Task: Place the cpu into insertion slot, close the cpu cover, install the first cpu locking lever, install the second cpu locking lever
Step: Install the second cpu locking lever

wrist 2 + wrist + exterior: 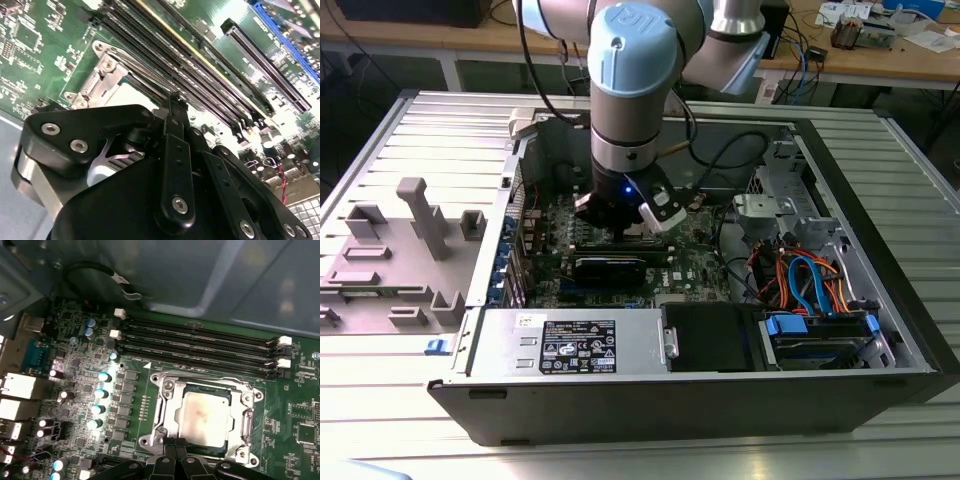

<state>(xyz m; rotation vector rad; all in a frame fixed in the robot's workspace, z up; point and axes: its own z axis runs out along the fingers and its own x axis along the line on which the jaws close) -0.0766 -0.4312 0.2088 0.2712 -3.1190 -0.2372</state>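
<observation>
In the first wrist view the cpu (204, 416) is seen seated in the insertion slot (165, 390) with the cpu cover (172, 415) lowered around it; the gripper (176, 460), fingers pressed together and holding nothing, is poised at the socket's near edge.

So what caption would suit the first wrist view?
Gripper poised at the edge of the socket, where the chip sits under its metal cover.

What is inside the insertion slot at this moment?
The cpu lies in the insertion slot, the cpu cover framing it. The end effector hides the slot's near edge.
</observation>
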